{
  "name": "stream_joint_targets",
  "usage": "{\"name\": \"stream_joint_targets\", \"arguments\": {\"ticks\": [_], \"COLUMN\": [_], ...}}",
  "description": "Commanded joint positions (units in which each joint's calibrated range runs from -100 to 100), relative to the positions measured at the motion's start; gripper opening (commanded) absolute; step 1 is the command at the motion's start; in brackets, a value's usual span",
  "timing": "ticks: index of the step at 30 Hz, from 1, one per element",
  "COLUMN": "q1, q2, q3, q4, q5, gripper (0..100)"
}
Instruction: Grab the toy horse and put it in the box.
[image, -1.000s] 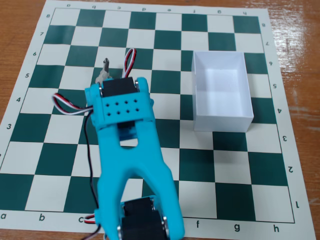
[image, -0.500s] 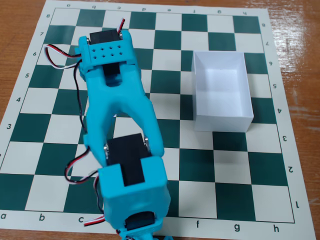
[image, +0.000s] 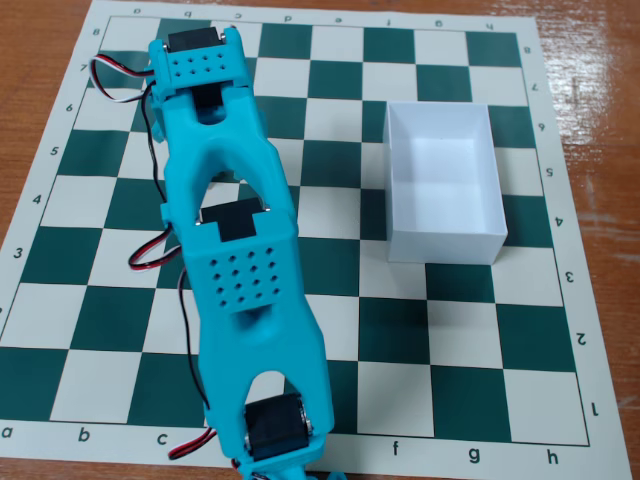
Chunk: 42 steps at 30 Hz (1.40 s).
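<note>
The white open-top box stands on the right side of the chessboard and is empty inside. My turquoise arm lies lengthwise across the left half of the board, from the top of the fixed view to its bottom edge. No gripper fingers show: the arm's lower end runs out of the picture at the bottom, and its upper end stops at a black servo. The toy horse is not visible; it is either hidden under the arm or out of view.
The green-and-cream chessboard mat lies on a brown wooden table. Red, black and white cables loop out from the arm's left side over the board.
</note>
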Motion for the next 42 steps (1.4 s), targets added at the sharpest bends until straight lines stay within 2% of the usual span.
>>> {"name": "stream_joint_targets", "arguments": {"ticks": [1, 29, 33, 37, 42], "q1": [-0.4, -0.3, -0.3, -0.3, 0.5], "q2": [2.0, 19.8, 21.8, 23.0, 23.1], "q3": [-6.6, -24.6, -26.3, -27.1, -27.1], "q4": [0.9, 0.2, 0.1, -0.4, -1.2], "q5": [-0.1, 1.7, 1.9, 1.7, 2.0], "gripper": [41, 39, 28, 1, 0]}}
